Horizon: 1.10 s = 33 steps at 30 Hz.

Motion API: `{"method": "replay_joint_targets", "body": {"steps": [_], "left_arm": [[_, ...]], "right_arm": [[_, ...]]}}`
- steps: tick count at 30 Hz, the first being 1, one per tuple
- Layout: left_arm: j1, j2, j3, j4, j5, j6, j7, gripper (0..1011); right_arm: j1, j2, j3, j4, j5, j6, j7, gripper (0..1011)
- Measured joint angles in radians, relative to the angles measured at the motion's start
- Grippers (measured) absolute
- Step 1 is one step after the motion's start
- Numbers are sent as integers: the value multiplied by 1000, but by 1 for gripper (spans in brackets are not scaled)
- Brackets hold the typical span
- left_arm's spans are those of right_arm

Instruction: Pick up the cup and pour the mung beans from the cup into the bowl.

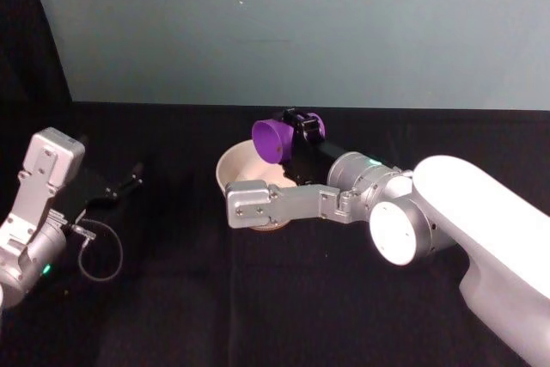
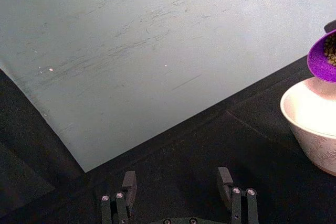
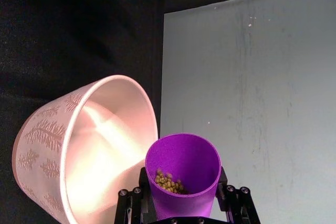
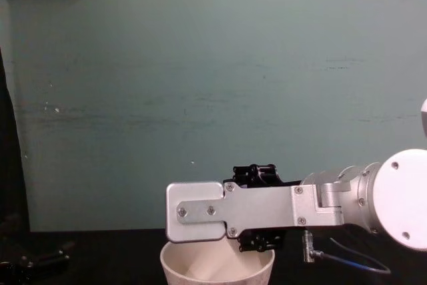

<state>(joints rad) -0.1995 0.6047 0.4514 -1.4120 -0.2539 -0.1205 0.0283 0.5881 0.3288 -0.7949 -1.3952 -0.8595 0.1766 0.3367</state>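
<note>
My right gripper [image 1: 297, 133] is shut on the purple cup [image 1: 273, 139] and holds it tilted over the far rim of the off-white bowl [image 1: 234, 169], mouth facing the bowl. In the right wrist view, mung beans [image 3: 168, 183] lie in a small heap inside the cup [image 3: 184, 171], beside the patterned bowl [image 3: 100, 145]. The left wrist view shows the cup [image 2: 321, 61] with beans [image 2: 331, 51] at its lip, just above the bowl [image 2: 310, 114]. My left gripper [image 1: 131, 181] rests open at the table's left, its fingers [image 2: 128, 184] apart on nothing.
The table is covered in black cloth, and a teal backdrop [image 1: 301, 32] stands close behind the bowl. A cable loop [image 1: 99, 255] hangs by the left arm. In the chest view, my right forearm link [image 4: 227, 211] crosses in front of the bowl [image 4: 217, 268].
</note>
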Motion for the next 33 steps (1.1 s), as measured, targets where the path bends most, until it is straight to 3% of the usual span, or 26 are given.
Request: {"method": "replay_joint_targets", "body": {"steps": [33], "left_arm": [[0,0,0,0,0,0,0,1011]], "right_arm": [[-3,-14,-2,-8,-149,-15,36,724]]}}
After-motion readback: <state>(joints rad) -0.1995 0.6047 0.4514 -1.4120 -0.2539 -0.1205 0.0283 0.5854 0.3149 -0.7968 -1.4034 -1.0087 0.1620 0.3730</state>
